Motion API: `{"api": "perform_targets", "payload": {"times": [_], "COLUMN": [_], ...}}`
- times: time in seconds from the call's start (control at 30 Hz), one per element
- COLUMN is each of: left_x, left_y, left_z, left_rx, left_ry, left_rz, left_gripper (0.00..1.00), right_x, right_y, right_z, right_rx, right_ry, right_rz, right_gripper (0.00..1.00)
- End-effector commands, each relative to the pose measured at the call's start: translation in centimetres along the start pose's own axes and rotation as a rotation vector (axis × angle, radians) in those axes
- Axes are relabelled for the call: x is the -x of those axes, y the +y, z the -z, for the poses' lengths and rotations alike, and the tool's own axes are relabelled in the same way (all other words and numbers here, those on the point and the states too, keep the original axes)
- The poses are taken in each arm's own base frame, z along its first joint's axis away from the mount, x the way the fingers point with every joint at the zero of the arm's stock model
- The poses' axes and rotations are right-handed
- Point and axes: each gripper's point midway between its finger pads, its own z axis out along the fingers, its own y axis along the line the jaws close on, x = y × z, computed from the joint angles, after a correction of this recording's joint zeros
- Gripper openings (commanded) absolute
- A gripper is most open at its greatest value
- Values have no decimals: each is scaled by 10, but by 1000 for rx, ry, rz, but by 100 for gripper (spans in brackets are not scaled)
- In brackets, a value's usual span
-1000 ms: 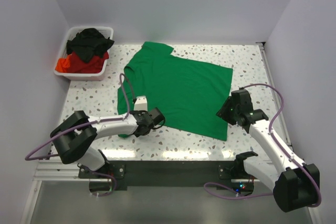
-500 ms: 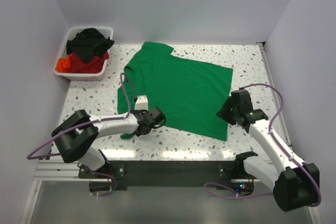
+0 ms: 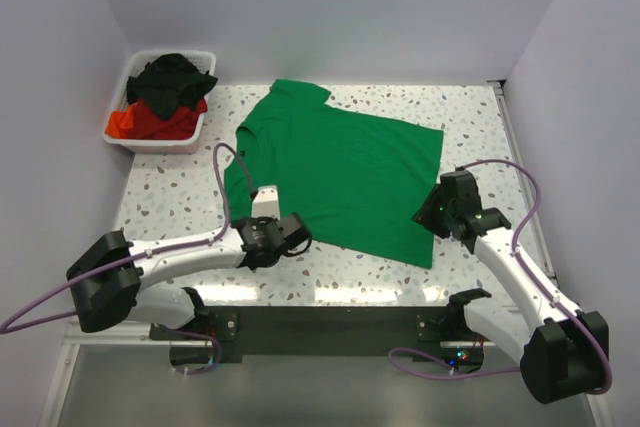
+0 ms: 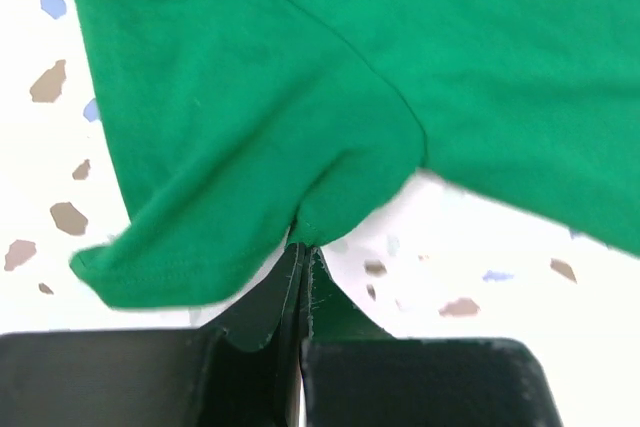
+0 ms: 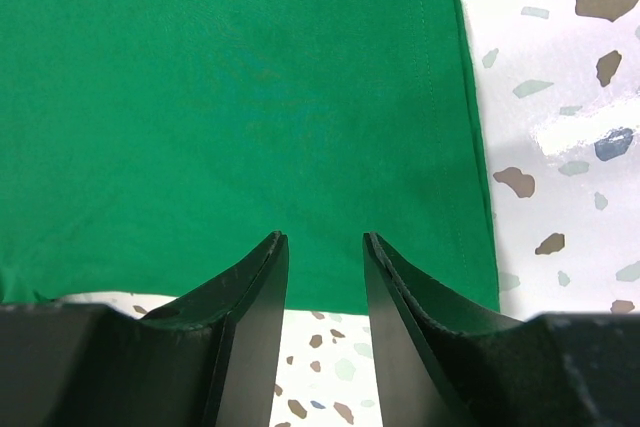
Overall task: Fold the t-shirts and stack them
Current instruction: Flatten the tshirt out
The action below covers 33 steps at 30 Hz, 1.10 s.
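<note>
A bright green t-shirt lies spread flat on the speckled table. My left gripper sits at its near left edge, shut on a pinch of the green fabric by the sleeve seam. In the left wrist view the gripper holds the shirt, which bunches at the tips. My right gripper is open over the shirt's near right corner. In the right wrist view this gripper straddles the shirt's edge, holding nothing. A black t-shirt and a red t-shirt lie heaped at the far left.
The white bin holding the black and red shirts stands at the far left corner. Purple-grey walls close in the left, back and right sides. A raised rail runs along the table's right edge. Both arms' cables loop over the near edge.
My left arm's elbow has swung left and down, and its gripper has drawn slightly toward the near left with the sleeve fabric. The right arm has not moved.
</note>
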Motion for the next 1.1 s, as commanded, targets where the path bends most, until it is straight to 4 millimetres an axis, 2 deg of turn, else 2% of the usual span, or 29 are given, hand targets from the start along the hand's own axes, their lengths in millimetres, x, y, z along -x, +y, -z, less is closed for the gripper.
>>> {"api": "perform_targets", "payload": {"times": [0.0, 0.27, 0.5, 0.6, 0.67, 0.7, 0.77, 1.0, 1.07], "left_x": [-15, -49, -76, -70, -58, -53, -43, -37, -38], "left_y": [-7, -10, -8, -14, -19, -11, -11, 1, -2], "left_z": [22, 54, 57, 63, 72, 75, 82, 89, 91], "left_rx": [-43, -72, -61, -65, -75, -48, -55, -33, -46], "left_ry": [37, 73, 109, 69, 11, -9, -42, -81, -86], "left_rz": [-11, -50, -82, -90, -51, -59, -7, 11, -7], "left_gripper": [0, 0, 0, 0, 0, 0, 0, 0, 0], "right_x": [14, 13, 11, 11, 11, 10, 10, 6, 6], "right_y": [9, 7, 7, 8, 6, 6, 6, 3, 3], "right_z": [9, 12, 14, 15, 15, 15, 14, 11, 11], "right_rx": [27, 29, 37, 40, 36, 36, 38, 31, 31], "right_ry": [-57, -63, -60, -59, -58, -56, -57, -46, -48], "right_rz": [-10, -8, -5, -2, -2, 0, -2, -2, -3], "right_gripper": [40, 39, 39, 38, 39, 38, 38, 38, 38]}}
